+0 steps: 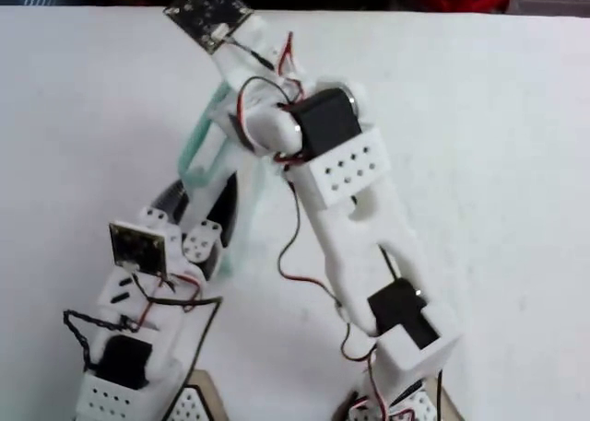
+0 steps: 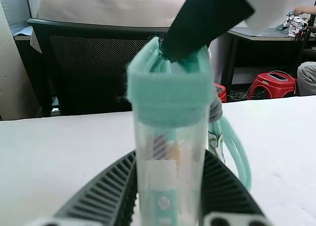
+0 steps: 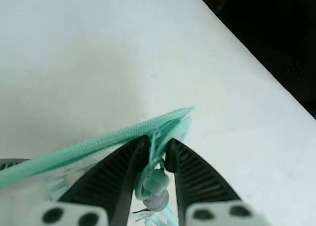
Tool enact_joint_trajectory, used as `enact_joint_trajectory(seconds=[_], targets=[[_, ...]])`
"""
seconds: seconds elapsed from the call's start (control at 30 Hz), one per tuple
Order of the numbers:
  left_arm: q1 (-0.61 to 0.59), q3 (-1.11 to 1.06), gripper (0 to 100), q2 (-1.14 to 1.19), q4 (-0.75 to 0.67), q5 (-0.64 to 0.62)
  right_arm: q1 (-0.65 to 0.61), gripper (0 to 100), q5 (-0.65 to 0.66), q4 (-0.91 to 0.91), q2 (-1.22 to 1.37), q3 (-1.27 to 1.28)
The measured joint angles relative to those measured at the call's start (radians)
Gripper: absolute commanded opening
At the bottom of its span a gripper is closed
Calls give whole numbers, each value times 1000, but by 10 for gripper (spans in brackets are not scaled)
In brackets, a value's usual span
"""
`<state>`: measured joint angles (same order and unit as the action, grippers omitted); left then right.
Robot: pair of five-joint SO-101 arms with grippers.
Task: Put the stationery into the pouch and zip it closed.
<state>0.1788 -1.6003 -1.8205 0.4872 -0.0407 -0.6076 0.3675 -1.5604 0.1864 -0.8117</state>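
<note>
The stationery [image 2: 160, 174] is already sitting inside the clear pouch [image 2: 168, 97], which is standing on edge between both grippers over the white table [image 1: 498, 117]. The left gripper [image 2: 170, 161] is clamping the pouch body, and the right gripper [image 3: 157, 147] is pinching the zipper pull [image 3: 153, 184]. The zipping is probably finishing, but I cannot tell. A black mesh chair [image 2: 84, 63] is standing behind.

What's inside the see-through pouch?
Inside the clear plastic pouch with green trim, a white item with green print and something striped show. The left gripper covers its sides.
</note>
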Motion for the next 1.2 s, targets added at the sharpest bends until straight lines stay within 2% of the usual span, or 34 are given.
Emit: enact_joint_trajectory(seconds=[0.27, 0.43, 0.83, 1.2], targets=[[2, 0, 151, 0, 2, 0, -23, 19, 0, -75, -20, -15], [3, 0, 20, -3, 2, -2, -46, 19, 0, -114, -44, -18], [3, 0, 23, -5, 2, -2, -66, 19, 0, -120, -63, -17], [3, 0, 23, -11, 2, 0, -180, 19, 0, -120, -167, -31]])
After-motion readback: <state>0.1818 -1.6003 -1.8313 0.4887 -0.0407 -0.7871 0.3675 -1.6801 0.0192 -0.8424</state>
